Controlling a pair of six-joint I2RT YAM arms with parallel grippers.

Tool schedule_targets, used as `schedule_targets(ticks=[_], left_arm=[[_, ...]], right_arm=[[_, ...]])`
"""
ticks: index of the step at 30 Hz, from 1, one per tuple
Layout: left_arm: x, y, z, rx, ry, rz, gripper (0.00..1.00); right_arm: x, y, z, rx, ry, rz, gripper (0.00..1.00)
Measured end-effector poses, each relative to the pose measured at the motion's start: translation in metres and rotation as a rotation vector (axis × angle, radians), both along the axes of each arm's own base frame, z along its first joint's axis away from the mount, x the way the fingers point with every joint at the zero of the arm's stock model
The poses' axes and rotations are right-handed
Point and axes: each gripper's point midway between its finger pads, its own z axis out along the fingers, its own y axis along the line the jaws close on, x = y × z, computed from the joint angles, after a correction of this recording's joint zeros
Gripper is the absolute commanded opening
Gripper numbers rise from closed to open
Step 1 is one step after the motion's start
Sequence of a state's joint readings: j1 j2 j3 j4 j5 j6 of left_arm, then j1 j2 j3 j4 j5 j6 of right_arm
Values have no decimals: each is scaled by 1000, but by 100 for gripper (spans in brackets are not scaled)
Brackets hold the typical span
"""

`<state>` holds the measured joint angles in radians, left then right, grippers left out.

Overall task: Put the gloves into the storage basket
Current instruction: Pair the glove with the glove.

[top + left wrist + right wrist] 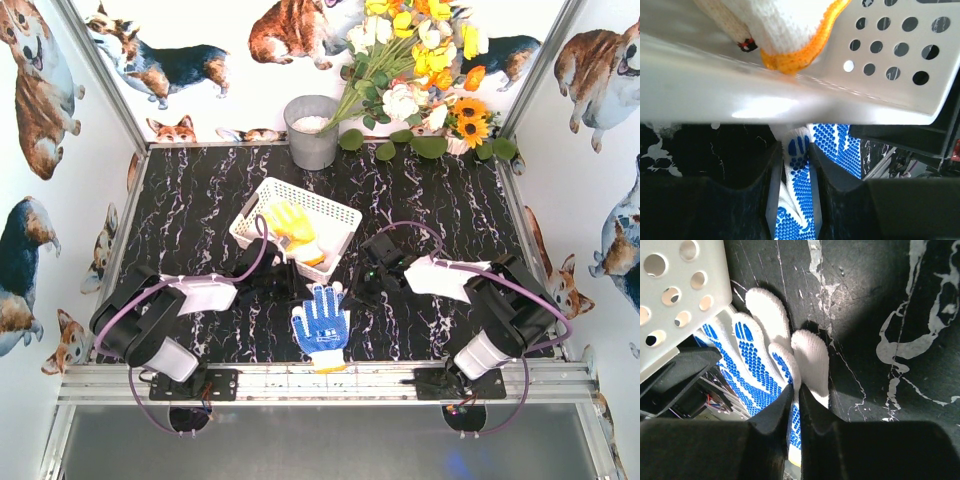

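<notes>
as wrist views show, grippers (pixel 795 150) (pixel 796 390) pinching glove (pixel 832 142)

Inside right claw (pixel 796 390), one blue-dotted glove (pixel 756 360)

Corgi-print walls (pixel 45 190) (bright white) around black marbled table (pixel 190 210)

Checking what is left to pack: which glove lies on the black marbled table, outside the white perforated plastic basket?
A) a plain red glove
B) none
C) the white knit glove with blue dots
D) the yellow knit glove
C: the white knit glove with blue dots lies on the black marbled table in front of the white perforated plastic basket, while the yellow knit glove sits inside it.
</notes>
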<state>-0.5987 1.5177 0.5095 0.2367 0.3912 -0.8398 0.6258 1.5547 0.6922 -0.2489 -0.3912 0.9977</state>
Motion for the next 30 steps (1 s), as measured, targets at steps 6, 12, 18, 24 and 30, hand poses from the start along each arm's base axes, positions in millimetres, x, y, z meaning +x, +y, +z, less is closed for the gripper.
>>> schedule_targets(ticks=[6, 12, 18, 24, 30], left_arm=[[2, 5, 1, 22, -13, 27, 7], [6, 7, 10, 22, -48, 38, 0], [7, 8, 9, 33, -57, 37, 0], [15, 4, 9, 40, -71, 32, 0], [21, 1, 8, 45, -84, 24, 0]], right_arm=[[0, 0, 0, 2, 1, -3, 0], [3, 1, 4, 9, -13, -8, 0], [7, 1, 13, 20, -45, -20, 0], [11, -1, 15, 19, -55, -39, 0], [13, -5, 22, 21, -70, -52, 0]])
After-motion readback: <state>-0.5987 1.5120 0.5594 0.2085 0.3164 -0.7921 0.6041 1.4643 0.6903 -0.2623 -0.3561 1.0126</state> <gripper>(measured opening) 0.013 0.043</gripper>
